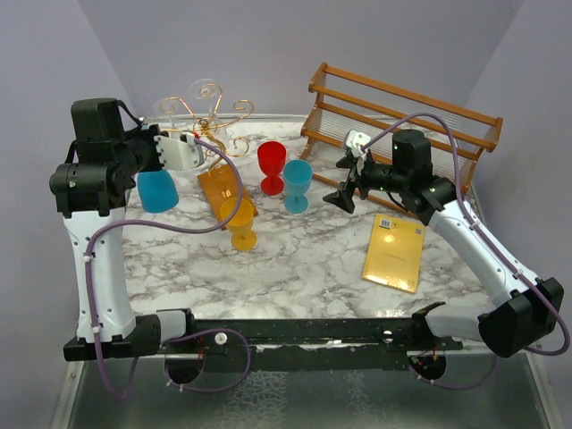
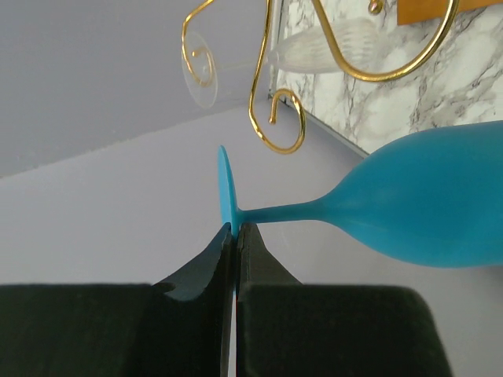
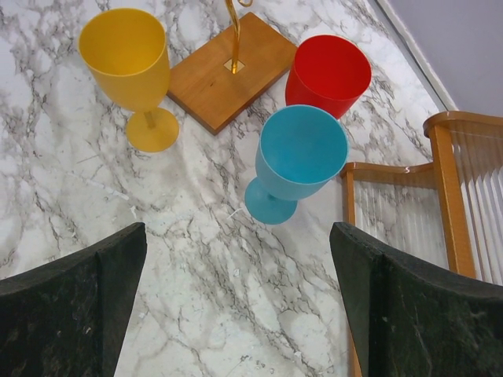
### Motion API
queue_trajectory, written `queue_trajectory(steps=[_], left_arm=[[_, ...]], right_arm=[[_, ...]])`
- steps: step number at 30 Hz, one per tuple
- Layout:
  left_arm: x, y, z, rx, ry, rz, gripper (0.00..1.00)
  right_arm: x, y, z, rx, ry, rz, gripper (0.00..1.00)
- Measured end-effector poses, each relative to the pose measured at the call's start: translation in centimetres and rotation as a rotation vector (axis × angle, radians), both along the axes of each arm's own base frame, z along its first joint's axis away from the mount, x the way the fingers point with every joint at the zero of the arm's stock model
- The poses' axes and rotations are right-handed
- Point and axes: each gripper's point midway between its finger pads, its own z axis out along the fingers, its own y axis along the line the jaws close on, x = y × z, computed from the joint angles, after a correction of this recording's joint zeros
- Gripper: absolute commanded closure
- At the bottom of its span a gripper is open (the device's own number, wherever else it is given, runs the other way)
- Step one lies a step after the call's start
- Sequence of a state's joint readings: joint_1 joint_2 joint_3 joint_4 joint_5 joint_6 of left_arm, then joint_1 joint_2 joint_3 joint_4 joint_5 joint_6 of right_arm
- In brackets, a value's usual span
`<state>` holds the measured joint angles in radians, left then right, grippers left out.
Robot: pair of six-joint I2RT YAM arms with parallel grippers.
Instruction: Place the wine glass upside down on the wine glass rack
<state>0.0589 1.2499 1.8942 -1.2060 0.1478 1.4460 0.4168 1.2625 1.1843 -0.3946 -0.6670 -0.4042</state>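
Observation:
My left gripper [image 2: 234, 228] is shut on the thin foot of a blue wine glass [image 2: 424, 204], pinching its rim. In the top view this glass [image 1: 157, 190] hangs off the table at the left, just below the left gripper [image 1: 179, 154]. The wine glass rack [image 1: 207, 112], gold wire on an orange-brown base [image 1: 219, 183], stands just right of and behind it. Its curled arms [image 2: 277, 118] show close above the glass's foot in the left wrist view. My right gripper [image 3: 236, 259] stands open over the marble, empty.
A clear glass [image 1: 207, 89] hangs on the gold rack. A red glass [image 1: 272, 165], a light blue glass [image 1: 297, 183] and a yellow glass [image 1: 239, 222] stand upright mid-table. A large slatted wooden rack [image 1: 402, 116] is at the back right, a yellow envelope [image 1: 394, 252] at the right.

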Motion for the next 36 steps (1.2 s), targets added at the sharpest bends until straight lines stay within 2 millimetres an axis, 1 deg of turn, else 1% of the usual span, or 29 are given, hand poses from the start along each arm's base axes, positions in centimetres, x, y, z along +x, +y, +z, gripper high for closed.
queue_trajectory(steps=[2, 4, 7, 11, 19, 23, 29, 33, 36], left_arm=[[0.2, -0.5, -0.1, -0.008, 0.001, -0.03, 0.97], [0.7, -1.6, -0.4, -0.024, 0.007, -0.096, 0.97], [1.3, -2.5, -0.8, -0.035, 0.018, -0.152, 0.97], [2.3, -3.3, -1.4, -0.038, 0.034, -0.206, 0.97], [3.8, -4.8, -1.9, -0.052, 0.023, -0.308, 0.97], [4.5, -5.4, -2.2, -0.057, 0.015, -0.333, 0.96], [5.8, -5.5, -3.0, -0.075, 0.005, -0.326, 0.96], [6.4, -5.4, -3.3, -0.087, -0.001, -0.301, 0.96], [6.7, -5.0, -3.2, -0.084, -0.011, -0.277, 0.96]], right_arm=[[0.0, 0.0, 0.0, 0.0, 0.0, 0.001, 0.0], [0.0, 0.0, 0.0, 0.0, 0.0, 0.001, 0.0], [0.0, 0.0, 0.0, 0.0, 0.0, 0.001, 0.0], [0.0, 0.0, 0.0, 0.0, 0.0, 0.0, 0.0], [0.1, -0.2, 0.0, 0.0, 0.0, -0.005, 0.0], [0.1, -0.2, 0.0, 0.0, 0.0, -0.005, 0.0], [0.1, -0.2, 0.0, 0.0, 0.001, -0.005, 0.0], [0.1, -0.2, -0.2, -0.002, 0.004, -0.005, 0.0], [0.1, -0.2, -0.3, -0.002, 0.005, -0.005, 0.0]])
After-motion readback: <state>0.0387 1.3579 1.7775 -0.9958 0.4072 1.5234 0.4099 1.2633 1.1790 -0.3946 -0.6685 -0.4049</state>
